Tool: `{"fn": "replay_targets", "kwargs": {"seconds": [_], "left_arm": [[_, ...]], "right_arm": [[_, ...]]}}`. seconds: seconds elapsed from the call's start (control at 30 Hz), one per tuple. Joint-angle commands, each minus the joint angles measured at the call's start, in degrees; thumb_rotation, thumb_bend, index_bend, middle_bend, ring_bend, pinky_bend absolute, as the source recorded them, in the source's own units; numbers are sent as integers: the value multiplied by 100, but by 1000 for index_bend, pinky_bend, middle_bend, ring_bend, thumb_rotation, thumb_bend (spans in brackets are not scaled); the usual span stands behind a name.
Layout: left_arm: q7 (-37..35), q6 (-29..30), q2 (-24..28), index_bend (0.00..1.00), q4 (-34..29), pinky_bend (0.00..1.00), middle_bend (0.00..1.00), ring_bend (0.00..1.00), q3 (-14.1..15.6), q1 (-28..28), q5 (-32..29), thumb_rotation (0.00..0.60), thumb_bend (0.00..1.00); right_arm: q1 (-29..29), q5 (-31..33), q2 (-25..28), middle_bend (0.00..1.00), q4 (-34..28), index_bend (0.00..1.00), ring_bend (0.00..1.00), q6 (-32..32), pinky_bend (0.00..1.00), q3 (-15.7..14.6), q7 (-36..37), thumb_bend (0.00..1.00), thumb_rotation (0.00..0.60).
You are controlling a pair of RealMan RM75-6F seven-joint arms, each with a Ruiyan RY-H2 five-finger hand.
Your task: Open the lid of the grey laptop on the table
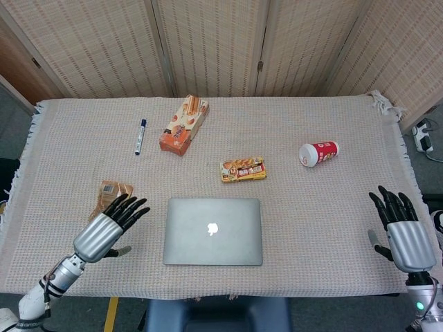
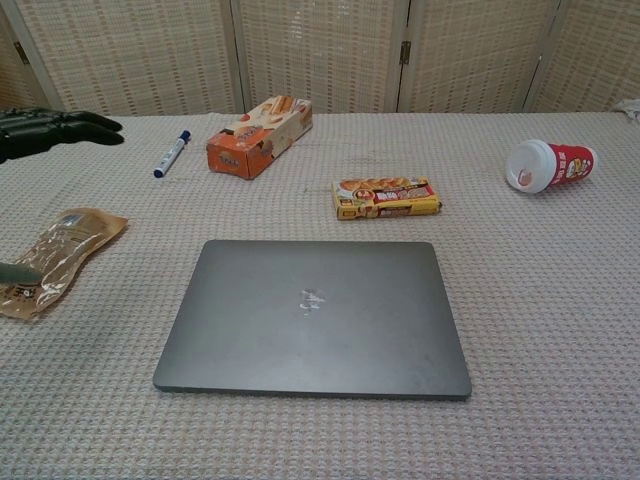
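Laptop [image 1: 213, 231] lid is down flat, the grey machine lying near the front edge of the surface [image 1: 332, 221], roughly at its middle, with nothing touching it.

From the left hand [image 1: 109, 228] outward: it hovers over the cloth just left of the laptop, fingers [image 1: 130, 205] spread and pointing away from the robot, holding nothing. Its fingertips overlap the near end of a brown snack pouch [image 1: 113, 191] in the head view; whether they touch it cannot be told. In the chest view only the dark fingers and the grey thumb tip show, at the left edge. Farther back from that hand lie a blue marker [image 1: 140, 135] and an orange biscuit box [image 1: 184, 125] on its side.

The right hand [image 1: 401, 232] sits at the far right edge of the surface, well apart from the laptop, fingers splayed wide and empty.

Just behind the laptop is a small yellow snack pack [image 1: 243, 169]. Toward the right, a red cup [image 1: 319, 153] with a white lid lies tipped on its side.
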Motion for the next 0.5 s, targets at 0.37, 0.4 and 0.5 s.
{"fn": "replay_targets", "kwargs": {"seconds": [0.37, 0.4, 0.5], "left_arm": [[97, -1413, -1122, 42, -134, 0, 77, 0, -87, -1222, -108, 600, 181], [124, -1477, -1192, 41, -131, 0, 76, 0, -96, -1272, -145, 600, 181], [174, -1688, -1445, 41, -86, 0, 76, 0, -146, -1422, -332, 600, 182]], "right_arm": [[83, 6, -37, 0, 35, 0, 72, -138, 0, -17, 24, 449, 600], [85, 6, -38, 0, 36, 0, 72, -143, 0, -20, 27, 449, 600], [88, 9, -45, 0, 44, 0, 73, -160, 0, -33, 39, 449, 600]]}}
